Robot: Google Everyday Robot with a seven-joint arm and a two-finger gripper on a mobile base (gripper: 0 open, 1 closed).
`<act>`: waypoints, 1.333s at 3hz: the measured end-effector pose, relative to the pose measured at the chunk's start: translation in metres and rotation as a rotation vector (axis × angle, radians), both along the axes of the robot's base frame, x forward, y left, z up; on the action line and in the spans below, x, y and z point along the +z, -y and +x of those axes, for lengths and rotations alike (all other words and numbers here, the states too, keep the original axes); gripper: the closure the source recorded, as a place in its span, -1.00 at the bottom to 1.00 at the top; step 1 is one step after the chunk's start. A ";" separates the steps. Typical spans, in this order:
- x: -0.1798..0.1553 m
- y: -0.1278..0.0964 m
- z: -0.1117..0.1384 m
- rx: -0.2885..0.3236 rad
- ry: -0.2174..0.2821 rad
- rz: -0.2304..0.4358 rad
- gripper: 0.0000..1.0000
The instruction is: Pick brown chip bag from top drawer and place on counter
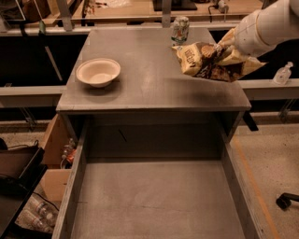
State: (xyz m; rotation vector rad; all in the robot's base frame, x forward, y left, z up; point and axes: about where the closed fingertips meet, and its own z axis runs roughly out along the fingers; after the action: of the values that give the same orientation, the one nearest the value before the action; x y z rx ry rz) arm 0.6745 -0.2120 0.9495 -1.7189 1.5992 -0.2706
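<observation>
The brown chip bag (pixel 208 60) hangs over the right side of the grey counter (pixel 149 79), crinkled, with cream-yellow ends. My gripper (pixel 223 45) is at the bag's upper right, at the end of my white arm (pixel 268 25), and it is shut on the bag. The bag's lower edge is close to the counter top; I cannot tell if it touches. The top drawer (pixel 154 196) is pulled open below the counter's front edge, with nothing lying on its flat grey floor.
A cream bowl (pixel 98 72) sits on the counter's left side. A green-and-white drink can (pixel 180 29) stands at the counter's back edge, just behind the bag. A tan workbench (pixel 140 9) runs across the back. Boxes and bottles (pixel 42 205) lie left of the drawer.
</observation>
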 end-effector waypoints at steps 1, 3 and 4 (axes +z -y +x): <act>0.002 -0.001 0.003 -0.003 0.009 0.002 0.66; -0.002 -0.005 0.004 0.003 0.003 0.002 -0.30; -0.004 -0.007 0.005 0.007 -0.001 0.002 -0.89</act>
State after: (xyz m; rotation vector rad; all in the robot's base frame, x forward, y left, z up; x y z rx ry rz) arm 0.6793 -0.2046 0.9450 -1.7231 1.5929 -0.2639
